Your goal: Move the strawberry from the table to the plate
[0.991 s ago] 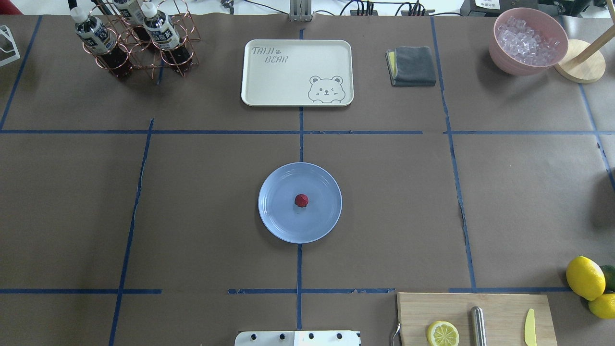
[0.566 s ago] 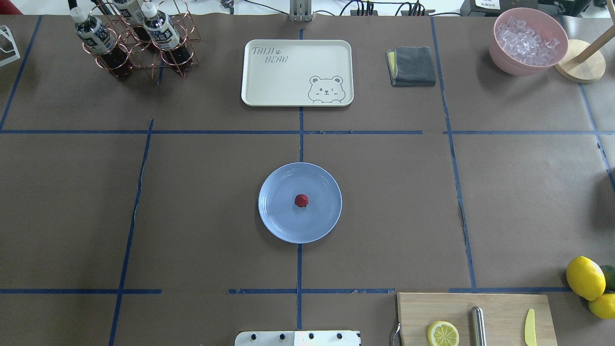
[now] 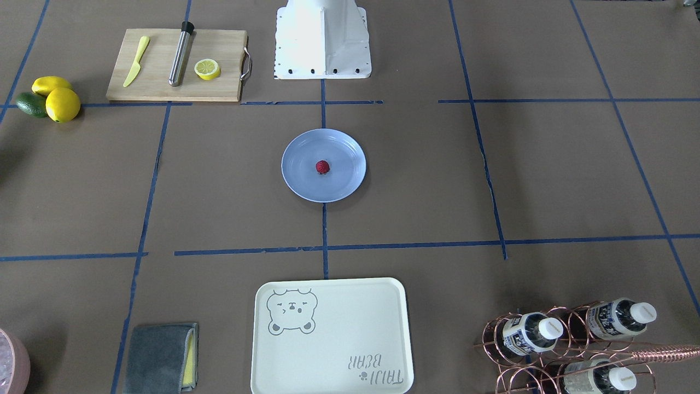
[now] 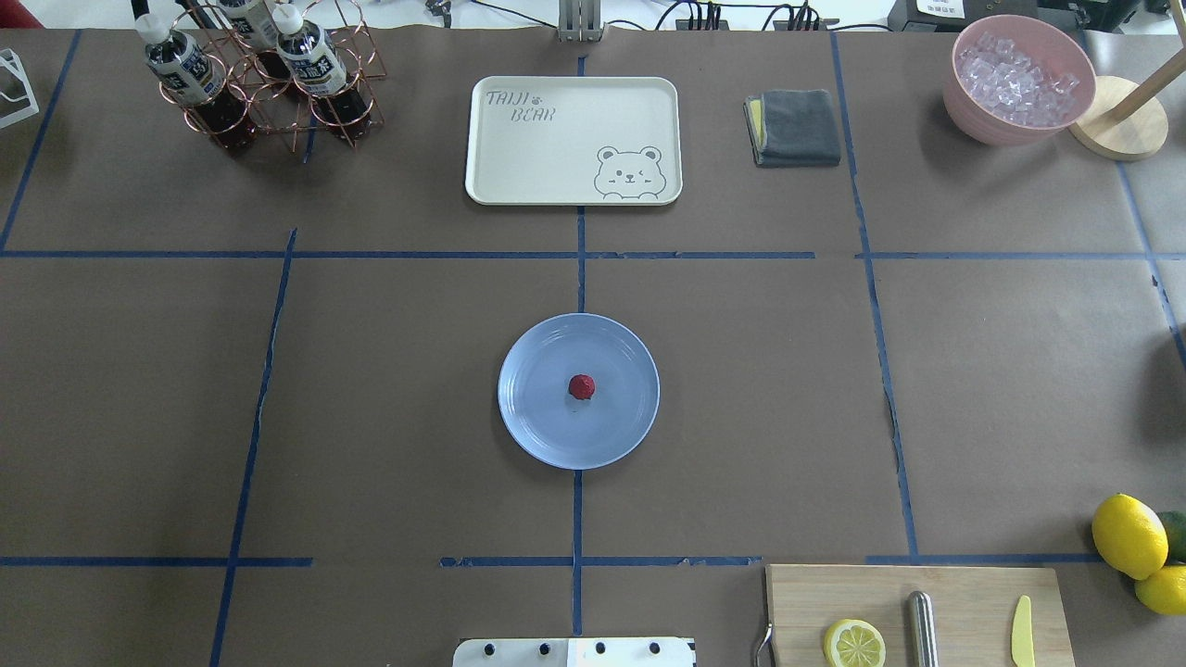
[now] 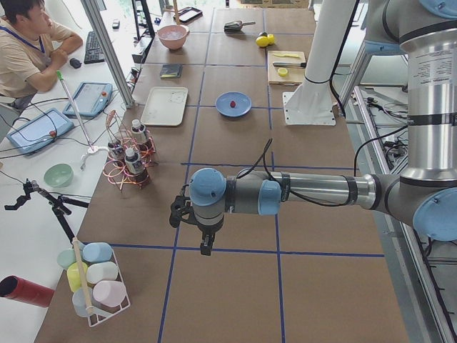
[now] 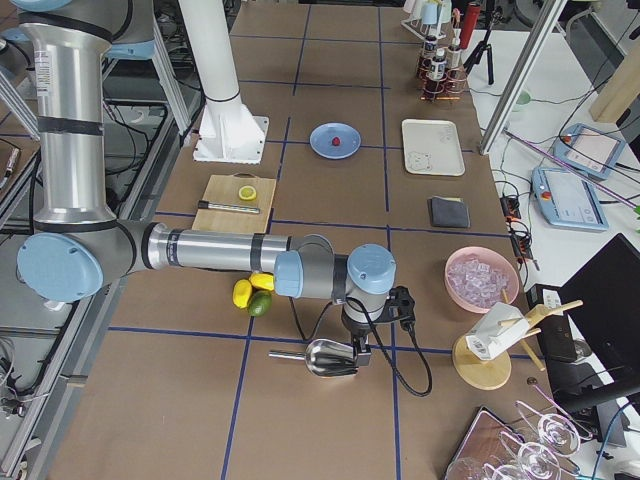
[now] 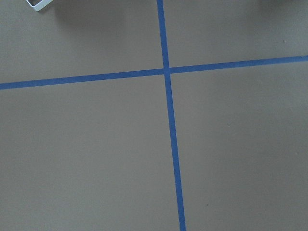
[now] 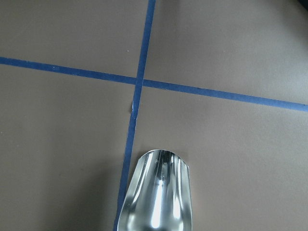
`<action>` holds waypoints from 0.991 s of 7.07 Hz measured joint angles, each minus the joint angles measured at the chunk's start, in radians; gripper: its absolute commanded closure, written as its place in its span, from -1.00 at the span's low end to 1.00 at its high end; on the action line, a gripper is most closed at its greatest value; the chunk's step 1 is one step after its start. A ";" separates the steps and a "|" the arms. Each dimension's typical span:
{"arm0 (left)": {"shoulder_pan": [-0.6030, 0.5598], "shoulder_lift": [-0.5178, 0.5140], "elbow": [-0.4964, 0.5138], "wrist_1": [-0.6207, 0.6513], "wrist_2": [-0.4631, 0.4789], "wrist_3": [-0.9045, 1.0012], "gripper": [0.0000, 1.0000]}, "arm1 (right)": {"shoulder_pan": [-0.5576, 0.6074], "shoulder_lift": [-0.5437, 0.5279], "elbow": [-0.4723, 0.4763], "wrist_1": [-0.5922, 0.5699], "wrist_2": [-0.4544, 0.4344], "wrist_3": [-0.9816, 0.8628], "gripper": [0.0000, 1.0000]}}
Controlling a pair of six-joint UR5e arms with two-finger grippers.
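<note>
The small dark red strawberry point(image 4: 581, 386) point(image 3: 322, 167) lies at the middle of the light blue plate point(image 4: 533, 366) point(image 3: 298, 178), which sits on the brown-paper table point(image 4: 371, 417) at its centre. Neither gripper shows in the overhead or front-facing views. In the left side view my left gripper point(image 5: 206, 246) hangs over the table's near end, far from the plate point(image 5: 243, 111). In the right side view my right gripper point(image 6: 358, 355) hangs beside a metal scoop point(image 6: 325, 356), also far from the plate point(image 6: 320, 135). I cannot tell whether either gripper is open or shut.
A cream bear tray point(image 4: 573, 139), a grey cloth point(image 4: 797, 127), a pink bowl of ice point(image 4: 1017, 79) and a copper bottle rack point(image 4: 269, 74) line the far side. A cutting board point(image 4: 964, 593) and lemons point(image 4: 1128, 535) sit near right. A person point(image 5: 25, 50) sits beside the table.
</note>
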 measured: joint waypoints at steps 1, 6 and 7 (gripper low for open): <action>0.000 0.000 -0.003 0.000 0.000 0.000 -1.00 | 0.000 -0.005 0.001 0.000 0.001 0.000 -1.00; 0.000 -0.001 -0.003 -0.002 0.000 0.000 -1.00 | 0.000 -0.009 0.000 0.000 0.002 0.001 -1.00; 0.000 -0.001 -0.002 -0.003 -0.001 0.000 -1.00 | 0.000 -0.010 0.000 0.000 0.002 0.001 -1.00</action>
